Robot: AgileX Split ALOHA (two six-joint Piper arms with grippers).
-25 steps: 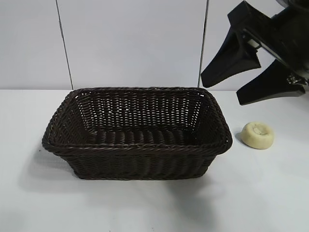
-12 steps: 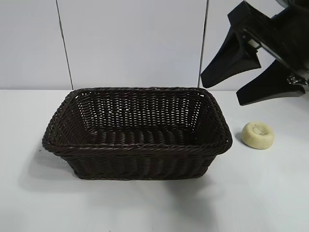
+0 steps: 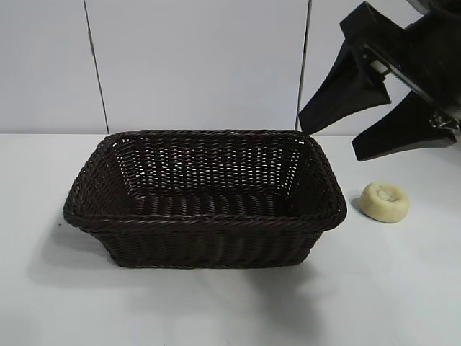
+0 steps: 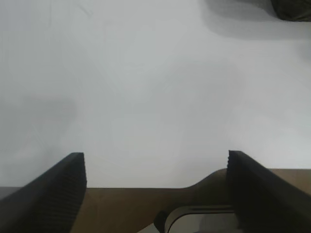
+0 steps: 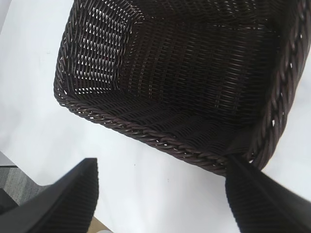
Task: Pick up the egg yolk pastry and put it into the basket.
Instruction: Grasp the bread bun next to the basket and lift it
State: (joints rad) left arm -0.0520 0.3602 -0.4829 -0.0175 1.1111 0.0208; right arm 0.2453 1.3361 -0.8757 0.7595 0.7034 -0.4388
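Two grippers: both spread wide, neither holding anything.
Right gripper [image 3: 349,133]: hangs in the air at the upper right of the exterior view, above the worktop and above the egg yolk pastry; its two black fingers [image 3: 338,90] splay apart and point down toward the basket's right end. From its own wrist camera the fingers [image 5: 63,199] frame the basket's near rim with bare worktop between them.
Left gripper [image 4: 155,170]: seen only from its own wrist camera, jaws far apart, ribbed fingers [image 4: 58,189] over bare white worktop near its brown edge; a dark corner of the basket shows far off.
Egg yolk pastry [image 3: 385,201]: pale yellow round puck with a dimple on top, lying flat on the worktop just to the right of the basket, apart from its rim and outside it.
Basket [image 3: 205,216]: dark brown woven wicker, rectangular, sloping sides, braided rim, standing upright mid-worktop; nothing lies inside it.
Worktop [image 3: 389,288]: plain white, carrying basket and pastry.
Backdrop: white wall panels [image 3: 194,65] with dark vertical seams.
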